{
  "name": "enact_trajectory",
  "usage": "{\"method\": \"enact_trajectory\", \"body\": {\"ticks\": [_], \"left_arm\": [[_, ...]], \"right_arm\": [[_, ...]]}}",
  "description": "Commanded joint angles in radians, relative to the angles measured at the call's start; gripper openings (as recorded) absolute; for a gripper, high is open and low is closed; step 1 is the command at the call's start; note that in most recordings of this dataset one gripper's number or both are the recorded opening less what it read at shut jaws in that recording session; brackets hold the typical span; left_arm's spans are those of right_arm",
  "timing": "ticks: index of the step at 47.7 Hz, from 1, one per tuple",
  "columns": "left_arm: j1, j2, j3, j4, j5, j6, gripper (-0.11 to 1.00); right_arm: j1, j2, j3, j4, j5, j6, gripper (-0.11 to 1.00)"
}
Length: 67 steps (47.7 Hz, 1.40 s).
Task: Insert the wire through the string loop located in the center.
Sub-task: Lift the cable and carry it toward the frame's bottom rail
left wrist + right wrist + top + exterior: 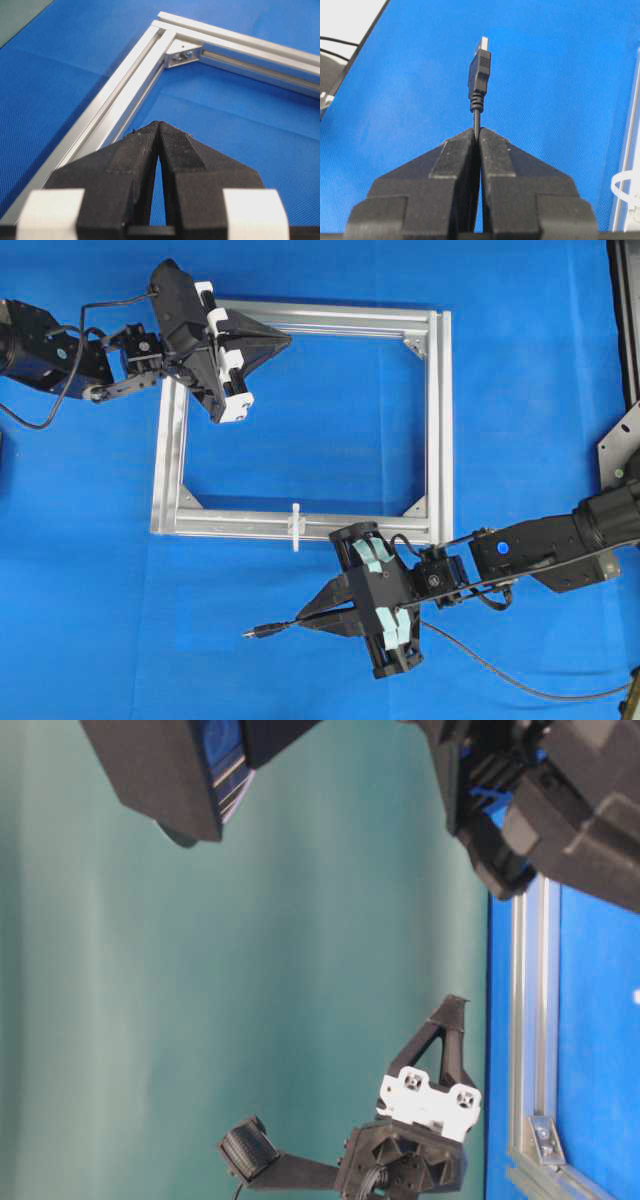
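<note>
My right gripper [300,622] is shut on the wire [272,628] just behind its plug. The plug [480,70] sticks out ahead of the fingertips, over the blue mat. The rest of the wire [500,672] trails off to the lower right. The string loop [296,526] is a small white tie standing on the near bar of the aluminium frame, up and to the right of the plug; its edge [624,189] shows at the right wrist view's right border. My left gripper [288,337] is shut and empty, hovering by the frame's upper left corner.
The silver aluminium frame [438,420] lies flat on the blue mat, with corner brackets [182,54] inside it. A grey metal plate [620,445] sits at the right edge. In the table-level view the left gripper [455,1005] hangs beside the frame bar [530,1020].
</note>
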Motion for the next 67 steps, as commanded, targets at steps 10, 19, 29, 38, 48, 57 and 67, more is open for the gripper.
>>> {"method": "enact_trajectory", "body": {"ticks": [10,19,29,38,48,57,67], "left_arm": [[0.002,-0.034,-0.012,0.003,-0.012,-0.002,0.00],[0.002,-0.035,-0.012,0.003,-0.012,-0.003,0.00],[0.002,-0.034,-0.012,0.003,-0.012,-0.003,0.00],[0.002,-0.034,-0.012,0.003,-0.012,-0.003,0.00],[0.002,-0.034,-0.014,0.003,-0.012,-0.005,0.00],[0.002,-0.034,-0.014,0.003,-0.012,-0.005,0.00],[0.002,-0.034,-0.014,0.003,-0.012,-0.005,0.00]], "right_arm": [[0.005,-0.032,-0.011,-0.002,-0.006,-0.002,-0.04],[0.006,-0.031,-0.011,-0.002,-0.008,-0.002,-0.04],[0.005,-0.032,-0.011,-0.002,-0.008,-0.002,-0.04],[0.005,-0.032,-0.011,-0.002,-0.008,-0.002,-0.04],[0.005,-0.032,-0.009,-0.002,-0.008,-0.002,-0.04],[0.005,-0.035,-0.002,0.000,-0.003,0.000,-0.04],[0.005,-0.074,0.066,0.003,-0.006,0.005,-0.04]]}}
